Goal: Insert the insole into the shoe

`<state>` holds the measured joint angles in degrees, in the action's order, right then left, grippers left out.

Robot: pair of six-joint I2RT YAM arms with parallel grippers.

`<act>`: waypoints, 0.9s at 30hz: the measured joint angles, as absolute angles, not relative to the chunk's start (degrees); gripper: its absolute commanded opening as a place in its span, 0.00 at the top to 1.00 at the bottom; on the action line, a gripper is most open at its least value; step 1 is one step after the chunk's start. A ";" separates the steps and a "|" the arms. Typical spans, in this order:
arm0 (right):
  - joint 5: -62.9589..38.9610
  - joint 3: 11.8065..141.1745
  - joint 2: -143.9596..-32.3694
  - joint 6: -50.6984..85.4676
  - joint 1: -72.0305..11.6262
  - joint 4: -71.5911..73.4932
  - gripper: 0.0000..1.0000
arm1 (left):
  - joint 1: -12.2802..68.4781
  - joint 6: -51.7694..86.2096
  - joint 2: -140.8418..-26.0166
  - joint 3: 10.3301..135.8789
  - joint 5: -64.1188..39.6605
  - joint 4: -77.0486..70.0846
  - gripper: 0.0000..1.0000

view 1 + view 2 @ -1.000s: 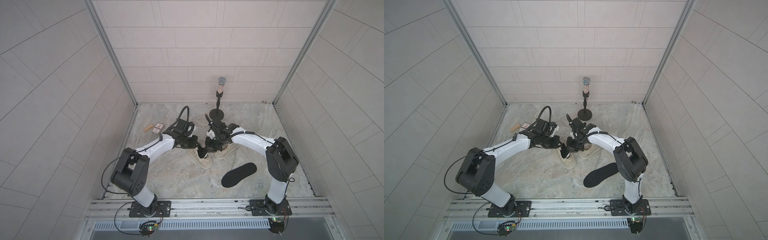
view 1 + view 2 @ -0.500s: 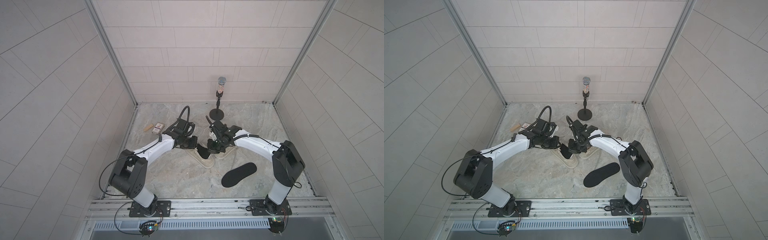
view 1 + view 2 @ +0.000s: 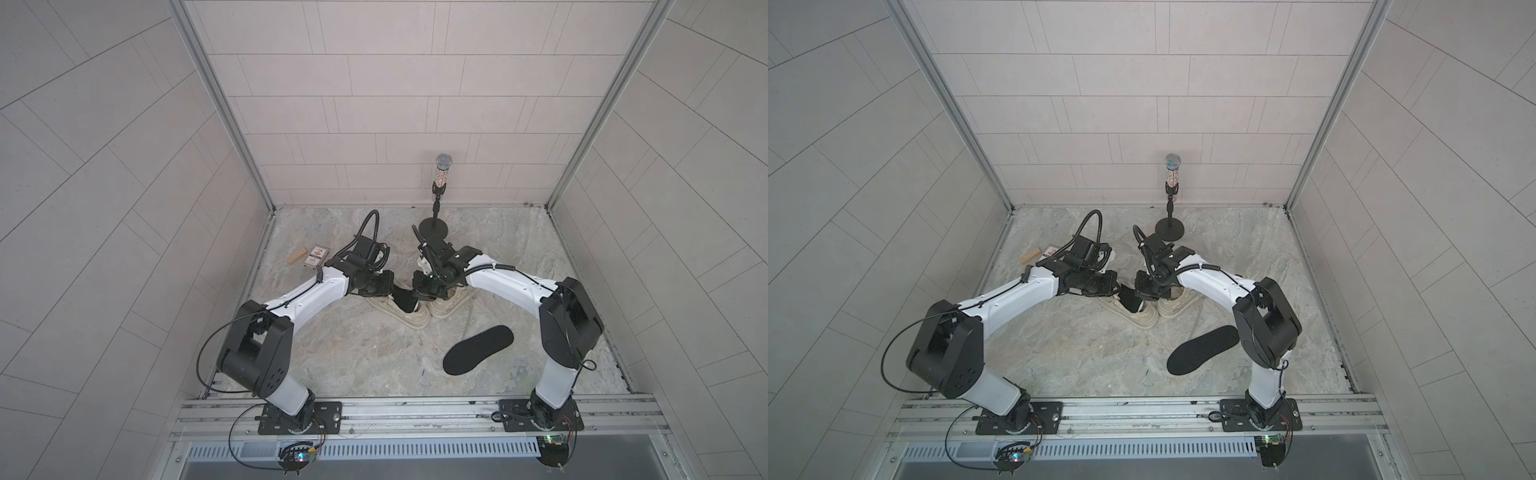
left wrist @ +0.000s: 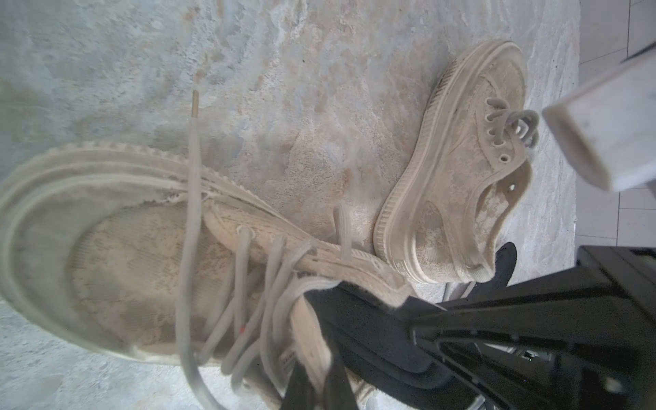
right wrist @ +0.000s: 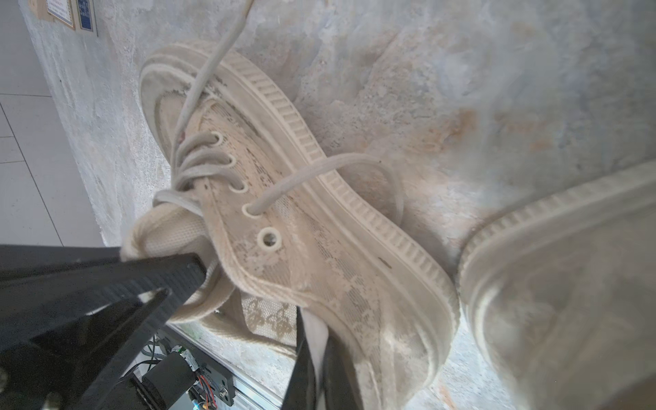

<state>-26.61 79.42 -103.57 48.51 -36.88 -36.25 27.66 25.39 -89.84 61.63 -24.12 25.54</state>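
Observation:
Two beige lace-up shoes stand mid-floor. On the left shoe (image 3: 415,321) (image 4: 117,269) (image 5: 319,255), my left gripper (image 3: 392,291) (image 4: 319,387) is shut on the tongue. My right gripper (image 3: 417,293) (image 5: 317,376) is shut on a black insole in the same shoe. This insole (image 3: 404,298) (image 4: 358,319) shows in that shoe's opening between the two grippers. Another black insole (image 3: 478,350) (image 3: 1202,350) lies flat on the floor near the right arm. The other shoe (image 3: 448,307) (image 4: 458,184) stands just right of the held one.
A microphone on a round-based stand (image 3: 433,227) rises behind the grippers near the back wall. A card box (image 3: 316,254) and a small wooden block (image 3: 296,256) lie at the far left. Tiled walls close in three sides; a metal rail (image 3: 415,409) runs along the front.
Both grippers stay shut, the left on the shoe's tongue and the right on the insole. The right arm's elbow has shifted a little and the held shoe has turned slightly on the floor.

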 measured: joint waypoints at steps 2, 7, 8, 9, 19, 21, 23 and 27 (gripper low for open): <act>-26.57 78.78 -103.59 48.60 -36.93 -35.77 1.00 | 27.40 26.11 -89.84 61.63 -24.01 25.54 1.00; -26.68 75.20 -102.17 49.76 -36.84 -32.67 1.00 | 27.14 27.07 -89.84 61.63 -24.91 25.43 1.00; -26.89 75.07 -102.10 50.04 -36.84 -32.40 1.00 | 27.14 27.07 -89.84 61.63 -25.41 25.28 1.00; -27.27 75.18 -102.15 50.22 -36.82 -32.21 1.00 | 27.14 27.07 -89.84 61.63 -25.71 25.17 1.00; -25.32 81.60 -105.32 49.12 -39.33 -34.24 1.00 | 26.74 27.20 -89.84 61.63 -29.28 23.53 1.00; -23.35 81.34 -105.49 47.33 -39.66 -34.94 1.00 | 26.48 27.20 -89.84 61.63 -29.93 23.31 1.00; -21.23 80.77 -105.49 45.63 -39.64 -35.79 1.00 | 26.11 27.18 -89.84 61.63 -30.44 23.33 1.00; -16.43 79.33 -105.49 42.33 -39.48 -37.76 1.00 | 25.12 26.35 -89.84 61.82 -31.14 24.36 1.00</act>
<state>-16.43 79.33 -105.49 42.33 -39.48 -37.76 25.12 26.35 -89.84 61.82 -31.14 24.36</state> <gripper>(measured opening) 0.064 0.054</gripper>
